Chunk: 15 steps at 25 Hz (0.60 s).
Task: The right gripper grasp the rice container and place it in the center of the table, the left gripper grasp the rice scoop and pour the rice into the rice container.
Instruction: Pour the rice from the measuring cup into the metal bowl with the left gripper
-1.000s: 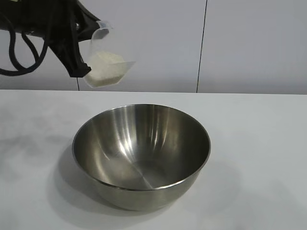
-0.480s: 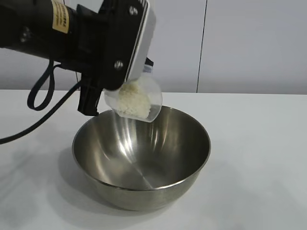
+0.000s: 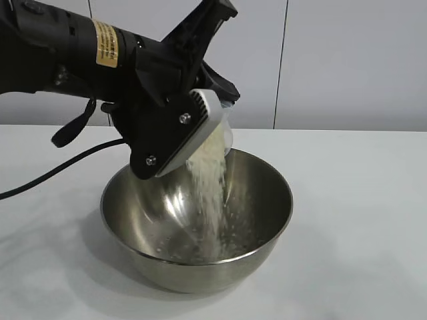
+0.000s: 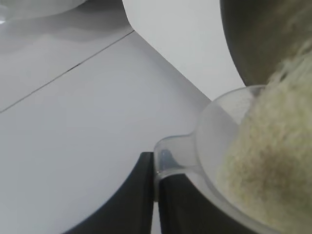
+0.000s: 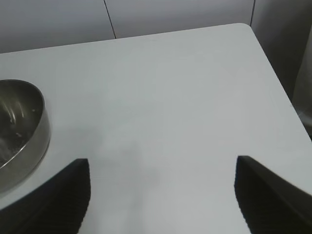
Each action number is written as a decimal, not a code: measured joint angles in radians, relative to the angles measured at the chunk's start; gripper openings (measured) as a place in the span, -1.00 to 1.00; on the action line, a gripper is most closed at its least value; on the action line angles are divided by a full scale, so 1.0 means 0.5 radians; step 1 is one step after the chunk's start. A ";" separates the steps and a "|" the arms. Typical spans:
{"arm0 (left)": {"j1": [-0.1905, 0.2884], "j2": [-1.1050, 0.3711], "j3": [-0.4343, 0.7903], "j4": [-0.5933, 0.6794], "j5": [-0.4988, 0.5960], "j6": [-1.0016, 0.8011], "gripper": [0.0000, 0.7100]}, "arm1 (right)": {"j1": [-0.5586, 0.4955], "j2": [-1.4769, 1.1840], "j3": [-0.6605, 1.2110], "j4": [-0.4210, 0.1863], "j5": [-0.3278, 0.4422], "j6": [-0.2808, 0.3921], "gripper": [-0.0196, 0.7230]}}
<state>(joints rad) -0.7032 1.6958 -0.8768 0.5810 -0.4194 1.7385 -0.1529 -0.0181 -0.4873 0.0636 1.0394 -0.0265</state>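
The white worktop (image 3: 360, 200) carries the steel bowl (image 3: 197, 223) at its middle. Above the bowl's rim, the left pincer (image 4: 155, 195) is clenched on the tipped plastic cup (image 4: 214, 141), rice (image 3: 208, 200) streaming into the bowl. The right pincer (image 5: 161, 195) hangs released beside the bowl, empty.

Count: 1 steel rice container (image 3: 200, 220), big round bowl, on 1 white desk (image 3: 360, 200). 1 clear plastic rice scoop (image 4: 214, 146), tipped over the bowl. 1 stream of rice (image 3: 210, 193) falling from scoop into the bowl, plus 1 scatter of grains on the bowl's floor; single grains too many & too small to count. 2 grippers: left gripper (image 4: 155, 195) w/ 2 black fingers clamped on the scoop's handle, right gripper (image 5: 161, 195) w/ 2 fingers spread wide, nothing between them.
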 joint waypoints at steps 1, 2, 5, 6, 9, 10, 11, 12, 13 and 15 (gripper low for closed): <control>0.000 0.000 0.000 0.046 -0.002 0.001 -0.97 | 0.000 0.000 0.000 0.000 0.000 0.000 0.55; 0.000 0.000 0.000 0.093 -0.007 0.002 -0.97 | 0.000 0.000 0.000 0.000 0.000 0.000 0.55; 0.000 0.000 0.000 0.182 -0.015 0.002 -0.97 | 0.000 0.000 0.000 0.000 0.000 0.000 0.55; 0.000 0.000 0.000 0.198 -0.015 0.002 -0.97 | 0.000 0.000 0.000 0.000 0.000 0.000 0.55; 0.000 0.000 -0.009 0.344 -0.013 0.003 -0.97 | 0.000 0.000 0.000 0.000 0.000 0.000 0.55; 0.000 0.000 -0.017 0.415 -0.008 0.005 -0.97 | 0.000 0.000 0.000 0.000 0.000 0.000 0.55; 0.000 0.000 -0.030 0.477 0.000 0.005 -0.97 | 0.006 0.000 0.000 0.000 0.000 0.000 0.55; 0.000 0.000 -0.044 0.518 0.004 0.005 -0.97 | 0.022 0.000 0.000 0.000 0.000 0.000 0.55; 0.000 -0.002 -0.054 0.557 0.004 0.005 -0.97 | 0.048 0.000 0.000 0.000 0.000 0.000 0.55; 0.000 -0.006 -0.074 0.594 0.005 0.003 -0.97 | 0.109 0.000 0.000 0.000 0.000 0.000 0.55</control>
<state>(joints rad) -0.7032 1.6930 -0.9139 0.8780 -0.4167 1.7399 -0.0983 -0.0181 -0.4873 0.0636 1.0394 -0.0265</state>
